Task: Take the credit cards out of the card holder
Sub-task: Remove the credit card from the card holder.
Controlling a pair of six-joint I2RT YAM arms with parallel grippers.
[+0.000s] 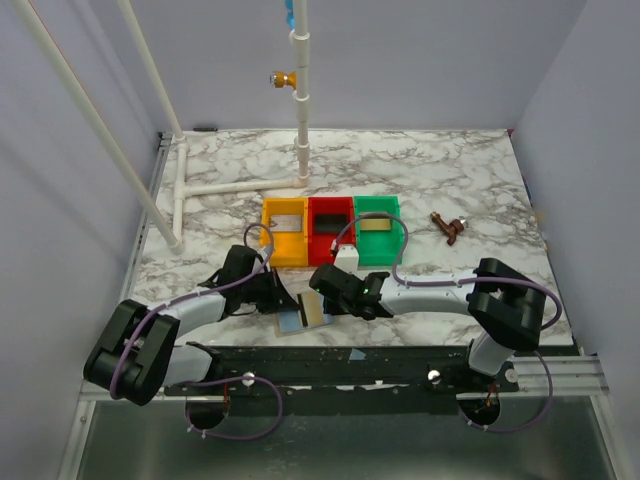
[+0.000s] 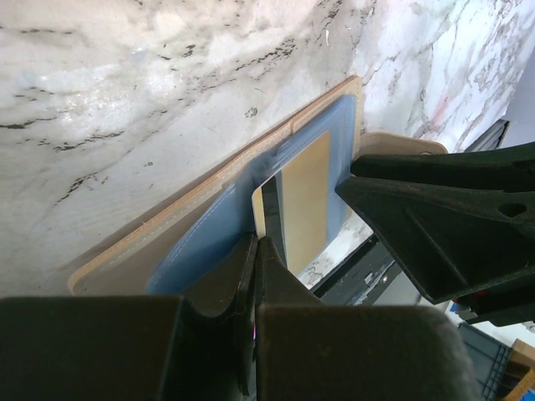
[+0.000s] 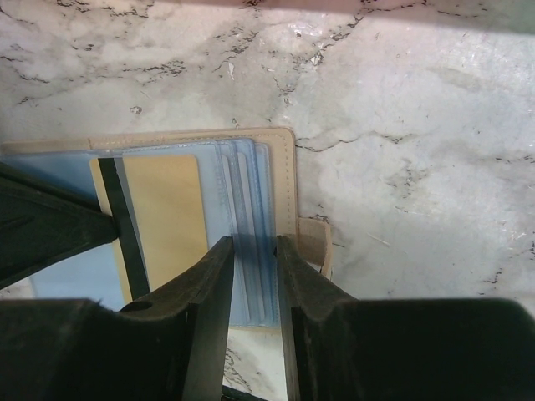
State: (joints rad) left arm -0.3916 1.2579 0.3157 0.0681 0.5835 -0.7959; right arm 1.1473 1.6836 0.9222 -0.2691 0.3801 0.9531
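The card holder (image 3: 282,167) lies open and flat on the surface (image 3: 418,125), near its near edge, with 1 tan, black-striped credit card (image 3: 163,217) showing among its blue pockets (image 3: 247,180). The left gripper (image 2: 255,251) is clenched at the card's striped edge, though it cannot be told whether it pinches the card or the lining. The right gripper (image 3: 252,251) stands partly released over the pockets, clamping nothing. If the right gripper fails to pin the holder, pulling the card will likely drag the holder toward the edge, and a shallow pinch on slick plastic may slip.
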